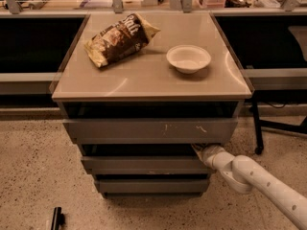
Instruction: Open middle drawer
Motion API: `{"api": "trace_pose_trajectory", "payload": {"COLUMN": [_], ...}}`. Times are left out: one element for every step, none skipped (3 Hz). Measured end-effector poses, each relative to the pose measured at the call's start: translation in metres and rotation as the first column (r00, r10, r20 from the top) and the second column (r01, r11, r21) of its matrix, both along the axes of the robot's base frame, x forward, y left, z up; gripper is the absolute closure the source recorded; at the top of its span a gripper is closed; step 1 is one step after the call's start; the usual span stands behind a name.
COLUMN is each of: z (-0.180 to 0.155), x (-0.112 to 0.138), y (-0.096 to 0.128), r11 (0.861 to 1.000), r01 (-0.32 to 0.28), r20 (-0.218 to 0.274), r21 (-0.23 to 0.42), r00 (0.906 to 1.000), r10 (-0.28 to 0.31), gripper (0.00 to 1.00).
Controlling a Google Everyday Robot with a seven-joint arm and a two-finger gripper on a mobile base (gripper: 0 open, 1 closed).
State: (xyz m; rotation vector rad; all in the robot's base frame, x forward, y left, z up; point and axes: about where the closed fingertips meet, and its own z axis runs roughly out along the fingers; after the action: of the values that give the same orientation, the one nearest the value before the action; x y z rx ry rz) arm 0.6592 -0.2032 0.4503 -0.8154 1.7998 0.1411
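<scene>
The middle drawer point(139, 165) is the plain grey front between the top drawer with white scratch marks point(148, 130) and the narrow bottom drawer point(144, 185). It stands out slightly less than the top one. My gripper point(198, 149) reaches in from the lower right on a white arm point(259, 181). Its tip is tucked into the dark gap under the top drawer, at the right end of the middle drawer's upper edge. The fingers are hidden in the gap.
On the cabinet's tan top point(144, 75) lie a chip bag point(120, 38) and a white bowl point(188, 58). Dark shelving flanks the cabinet on both sides. A black stand leg point(257, 128) is at the right. A small black object point(57, 218) lies on the speckled floor.
</scene>
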Motion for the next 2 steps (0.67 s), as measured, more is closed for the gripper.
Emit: {"api": "trace_pose_trajectory", "payload": {"z": [-0.004,0.0], "x": [-0.013,-0.046], "y": [0.002,0.03], "r11": [1.0,1.0], "r01": [0.002,-0.005], "r20": [-0.096,-0.301], "r21": [-0.012,0.005], "r00": [0.9953,0.9536], "r10": [-0.003,0.006], "gripper": [1.0,1.0]}}
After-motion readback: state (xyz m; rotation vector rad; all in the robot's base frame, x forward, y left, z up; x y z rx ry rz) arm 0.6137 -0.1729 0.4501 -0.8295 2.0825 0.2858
